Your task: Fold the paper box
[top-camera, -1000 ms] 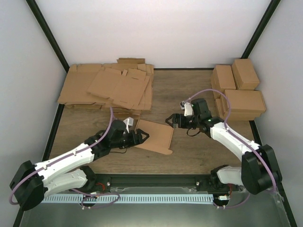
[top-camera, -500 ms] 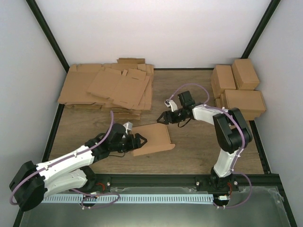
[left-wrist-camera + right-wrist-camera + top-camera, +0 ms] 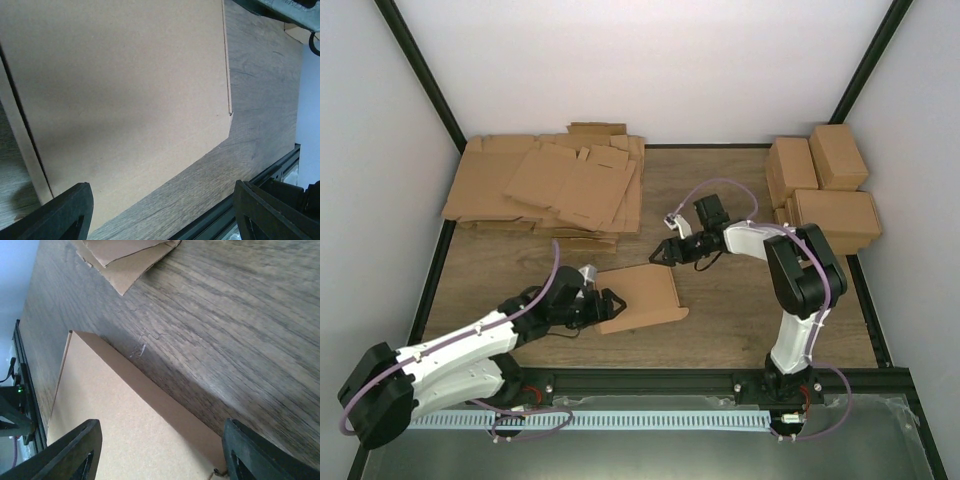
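Top external view, with both wrist views. Nearest the arm bases, the left gripper (image 3: 606,305) sits at the left edge of the paper box (image 3: 642,298), its jaws standing wide apart. In the left wrist view a broad brown panel fills the space ahead of the fingers (image 3: 62,212), and no pinch on it can be made out.

The paper box lies at the middle of the table (image 3: 740,310). It is about as flat as a second earlier, but has been turned a little counterclockwise.

Just beyond it, the right gripper (image 3: 663,250) has swung in from the right and now hangs at the far right corner of the box. Its jaws are narrower than before but apart, and in the right wrist view they straddle the panel's far edge without closing on it.

This probably means the right arm is placed to take or press that far edge, so a fold is being prepared, not finished.

Farther back lie a heap of flat cardboard sheets (image 3: 555,185) on the left and folded boxes (image 3: 825,190) on the right.
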### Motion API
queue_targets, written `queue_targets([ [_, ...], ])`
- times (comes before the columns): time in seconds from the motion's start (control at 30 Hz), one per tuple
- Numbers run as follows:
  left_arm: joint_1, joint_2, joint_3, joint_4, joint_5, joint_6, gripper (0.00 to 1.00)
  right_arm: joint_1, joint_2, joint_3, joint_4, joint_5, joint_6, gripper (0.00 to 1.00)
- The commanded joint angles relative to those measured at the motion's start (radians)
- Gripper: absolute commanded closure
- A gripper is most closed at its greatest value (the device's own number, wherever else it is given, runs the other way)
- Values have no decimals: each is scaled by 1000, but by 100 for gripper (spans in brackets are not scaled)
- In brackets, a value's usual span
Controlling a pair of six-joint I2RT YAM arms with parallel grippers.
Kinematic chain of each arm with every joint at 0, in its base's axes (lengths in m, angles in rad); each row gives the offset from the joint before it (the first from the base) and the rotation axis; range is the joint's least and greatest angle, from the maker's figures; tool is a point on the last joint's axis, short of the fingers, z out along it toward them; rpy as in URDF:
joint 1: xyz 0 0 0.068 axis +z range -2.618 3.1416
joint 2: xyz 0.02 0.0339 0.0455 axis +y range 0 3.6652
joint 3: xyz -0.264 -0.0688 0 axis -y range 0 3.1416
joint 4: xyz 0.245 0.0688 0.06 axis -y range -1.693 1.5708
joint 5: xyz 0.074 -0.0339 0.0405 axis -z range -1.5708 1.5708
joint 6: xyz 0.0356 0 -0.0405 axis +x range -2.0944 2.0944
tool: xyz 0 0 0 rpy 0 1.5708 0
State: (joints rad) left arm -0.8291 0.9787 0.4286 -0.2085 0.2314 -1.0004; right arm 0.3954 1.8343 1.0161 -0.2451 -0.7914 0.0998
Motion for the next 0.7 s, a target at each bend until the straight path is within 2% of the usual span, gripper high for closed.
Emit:
queue_targets([
  [0.0, 4, -35, -2, -22, -22, -2, 21, 7, 59, 22, 13, -76, -35, 33],
  [0.13, 4, -80, 34, -75, -62, 3, 21, 7, 36, -51, 56, -32, 8, 40],
  [0.23, 4, -96, 59, -117, -67, 13, 21, 7, -67, -207, 174, -31, 73, 46],
  [0.37, 4, -67, 102, -142, 47, 33, 19, 7, -241, -438, 295, -33, 205, 54],
  [0.47, 0, -30, 146, -187, 109, 57, 18, 9, -402, -612, 418, -122, 323, 56],
  [0.57, -8, -27, 162, -217, 133, 57, 18, 10, -505, -660, 368, -77, 322, 55],
  [0.67, -12, -52, 149, -204, 160, 32, 18, 10, -517, -613, 288, -21, 271, 52],
])
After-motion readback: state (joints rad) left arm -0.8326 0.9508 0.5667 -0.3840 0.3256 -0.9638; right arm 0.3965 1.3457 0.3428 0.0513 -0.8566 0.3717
